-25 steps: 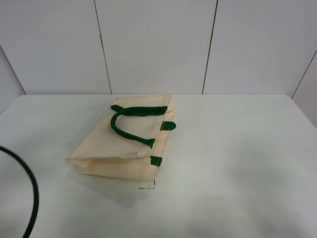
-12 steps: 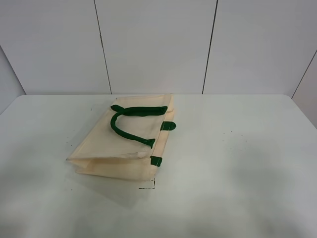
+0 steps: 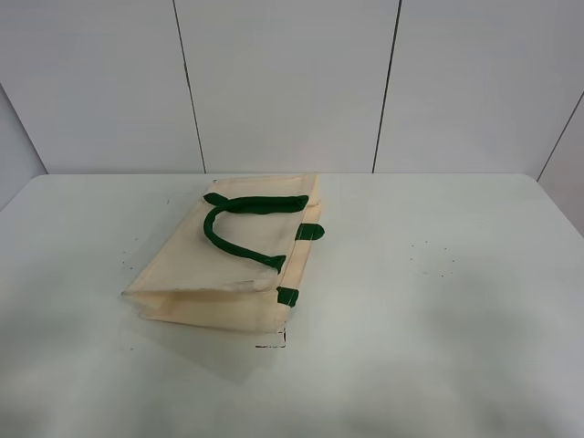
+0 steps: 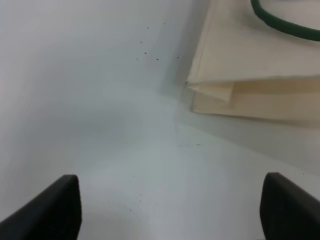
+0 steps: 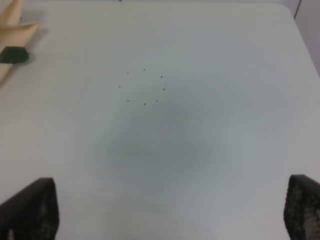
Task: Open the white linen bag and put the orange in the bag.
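Cream white linen bag (image 3: pixel 228 265) flat | left jaws wide apart, empty | right jaws same

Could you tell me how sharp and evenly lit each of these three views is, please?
Exterior high view: soft, even light, the white linen bag in focus with a faint shadow at its near edge. Left wrist view: the bag's corner is fairly sharp, the dark fingers blurred. Right wrist view: a diffuse grey shadow on the table, its fingers out of focus.
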